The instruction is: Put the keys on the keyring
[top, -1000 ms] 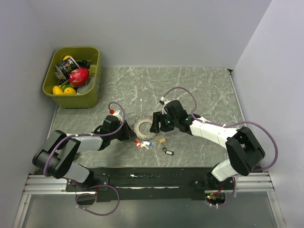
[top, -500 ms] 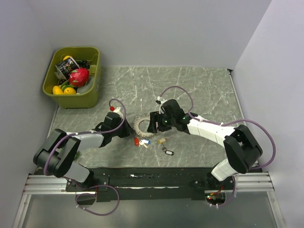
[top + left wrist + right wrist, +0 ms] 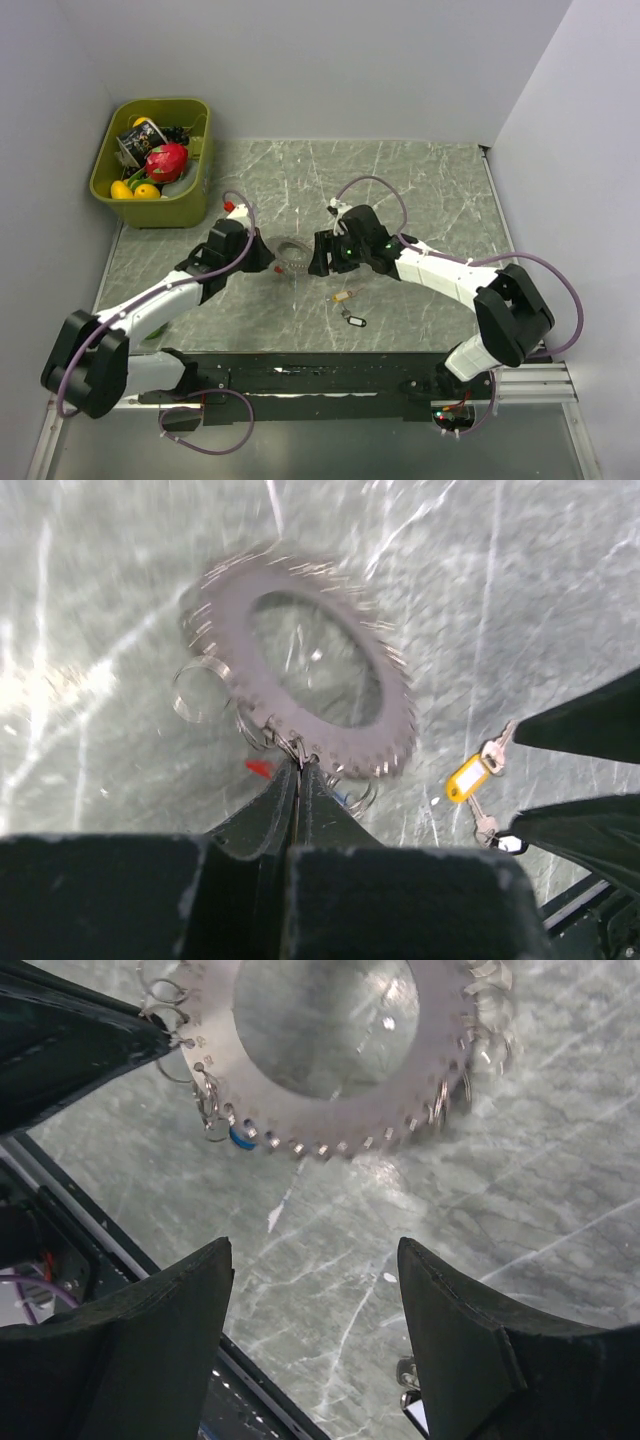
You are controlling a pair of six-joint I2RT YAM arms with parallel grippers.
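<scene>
Lifted up, the keyring (image 3: 222, 630) now hangs clamped at its near rim in the left gripper (image 3: 298, 768); keep it steady while the right gripper (image 3: 312, 1260), jaws apart just right, fetches the loose keys (image 3: 343, 297) lying nearer.

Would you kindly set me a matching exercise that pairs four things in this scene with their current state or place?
Things:
1. left end effector
2. right end effector
3. keyring
4. green bin

States or places:
A. in the far left corner
B. open, holding nothing
C. shut tight
D. pinched at its rim

Pairs: 1-C, 2-B, 3-D, 4-A
</scene>
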